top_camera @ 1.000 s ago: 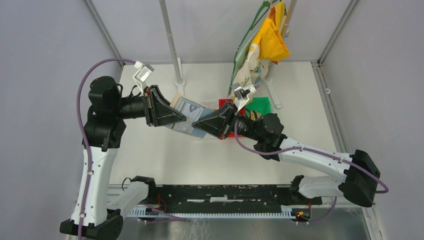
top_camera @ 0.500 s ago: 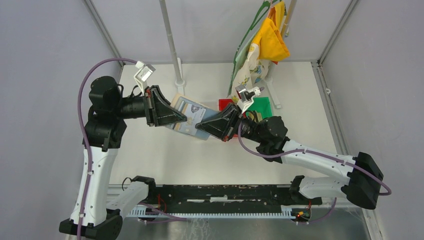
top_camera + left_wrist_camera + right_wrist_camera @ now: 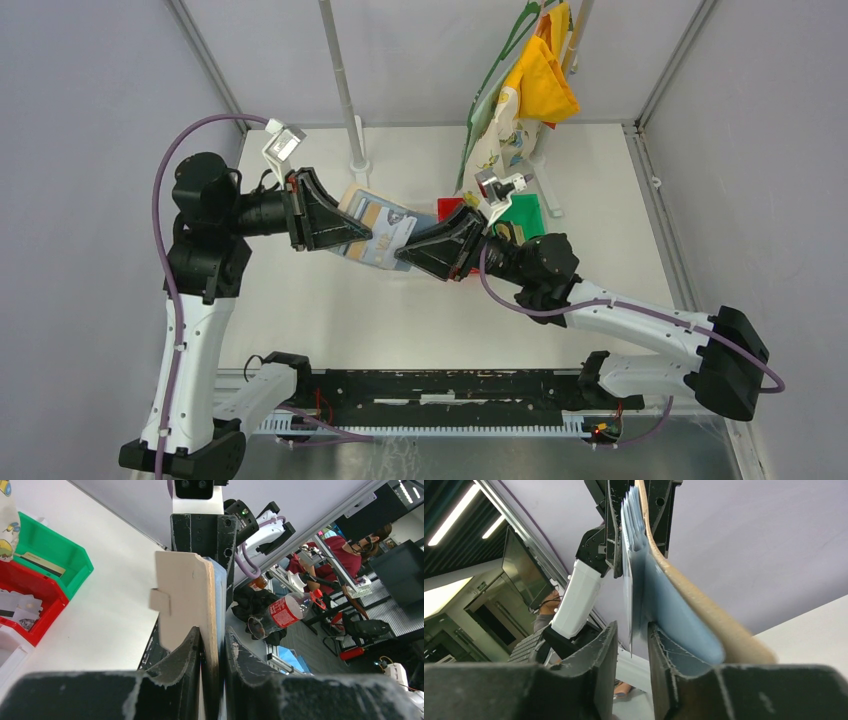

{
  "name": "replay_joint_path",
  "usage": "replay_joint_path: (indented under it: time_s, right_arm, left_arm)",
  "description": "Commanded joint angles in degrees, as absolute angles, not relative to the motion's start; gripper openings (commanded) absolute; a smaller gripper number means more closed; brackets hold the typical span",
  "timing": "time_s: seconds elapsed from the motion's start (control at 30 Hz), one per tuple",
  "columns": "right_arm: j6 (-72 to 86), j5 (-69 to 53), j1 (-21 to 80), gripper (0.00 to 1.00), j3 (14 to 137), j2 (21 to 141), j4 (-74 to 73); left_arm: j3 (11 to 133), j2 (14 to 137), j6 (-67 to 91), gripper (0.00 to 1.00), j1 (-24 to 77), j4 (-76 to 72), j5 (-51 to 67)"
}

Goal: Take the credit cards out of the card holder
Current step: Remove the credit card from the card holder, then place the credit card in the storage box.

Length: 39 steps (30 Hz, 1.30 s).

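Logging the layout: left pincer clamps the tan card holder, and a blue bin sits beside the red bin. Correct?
Not quite: the bin beside the red bin is green, not blue, as the left wrist view shows. The left pincer does clamp the tan card holder.

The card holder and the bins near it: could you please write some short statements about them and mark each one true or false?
1. The card holder lies flat on the table. False: it is held up in the air.
2. The jaws of the left gripper clamp the card holder. True.
3. A green bin stands next to a red bin. True.
4. The red bin is empty. False: pale cards lie in it.
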State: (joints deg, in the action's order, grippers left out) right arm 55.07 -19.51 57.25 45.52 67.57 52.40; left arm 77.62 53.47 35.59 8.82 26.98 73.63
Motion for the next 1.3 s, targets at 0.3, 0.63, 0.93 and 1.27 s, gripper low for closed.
replay_joint_path:
  time_s: [0.3, 0.63, 0.93, 1.27]
  right_arm:
    - [57.18, -22.14, 56.07, 0.11, 50.51, 69.88, 55.11]
    - [55.74, -23.69, 48.05, 0.00, 39.36, 57.28, 48.33]
    - [32.33, -18.06, 36.64, 0.00, 41.91, 47.67, 0.99]
    - [21.66, -7.76, 34.33, 0.00, 47.78, 66.05, -8.33]
  left_arm:
    - [79.96, 52.07, 36.91, 0.02, 8.92, 24.89, 75.40]
    - [82.81, 53.48, 27.48, 0.02, 8.92, 33.72, 71.27]
    - [88.20, 56.61, 11.71, 0.02, 8.88, 48.12, 62.11]
    - [88.59, 55.36, 10.44, 0.02, 8.87, 48.39, 62.54]
